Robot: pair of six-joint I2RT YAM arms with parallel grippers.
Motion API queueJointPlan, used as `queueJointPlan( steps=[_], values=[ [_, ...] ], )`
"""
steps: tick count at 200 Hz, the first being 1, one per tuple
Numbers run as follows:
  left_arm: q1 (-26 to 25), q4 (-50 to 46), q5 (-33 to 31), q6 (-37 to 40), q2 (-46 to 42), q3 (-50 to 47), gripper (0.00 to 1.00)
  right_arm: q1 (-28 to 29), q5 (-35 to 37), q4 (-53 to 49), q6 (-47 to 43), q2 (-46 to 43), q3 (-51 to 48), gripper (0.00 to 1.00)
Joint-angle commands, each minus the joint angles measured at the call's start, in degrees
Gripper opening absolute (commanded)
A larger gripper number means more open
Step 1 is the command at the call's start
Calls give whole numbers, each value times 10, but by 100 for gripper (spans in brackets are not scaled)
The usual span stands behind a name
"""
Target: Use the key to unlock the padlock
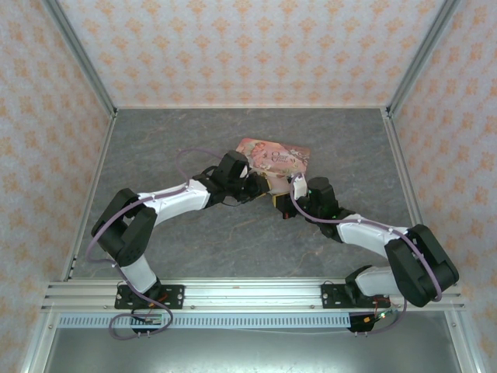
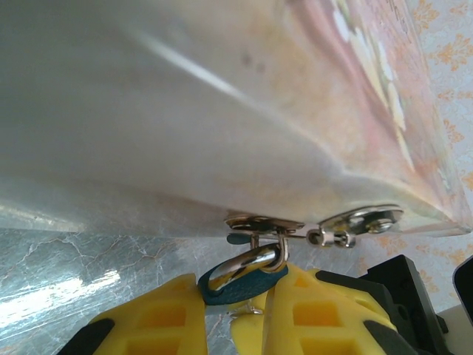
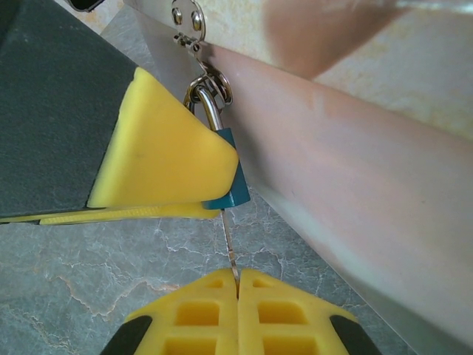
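Two white-and-black arms meet at the centre of the overhead frame. The left arm (image 1: 167, 200) sweeps up from its base at lower left and bends right. The right arm (image 1: 365, 228) rises from lower right and bends left, the wrists almost nose to nose. In the left wrist view, the left gripper (image 2: 247, 299), at the bottom edge, clamps its yellow fingers onto the padlock (image 2: 238, 291). In the right wrist view, the right gripper (image 3: 237, 285), bottom centre, pinches the key (image 3: 228, 237) between fingers pressed flat together.

Bright, even light; a glare streak crosses the blurred tin (image 2: 185, 111), perhaps too close; the padlock (image 3: 230, 177) looks sharp.
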Motion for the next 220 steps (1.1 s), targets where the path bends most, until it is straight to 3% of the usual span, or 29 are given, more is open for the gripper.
queueJointPlan(
  steps=[1, 143, 220],
  values=[
    [-6, 3, 10, -6, -22, 20, 18, 4, -6, 35, 5, 1, -2, 0],
    [-7, 11, 27, -14, -36, 14, 18, 1, -13, 135, 38, 34, -8, 0],
    [-7, 10, 39, -14, -45, 7, 18, -37, -75, 168, 42, 62, 2, 0]
  ],
)
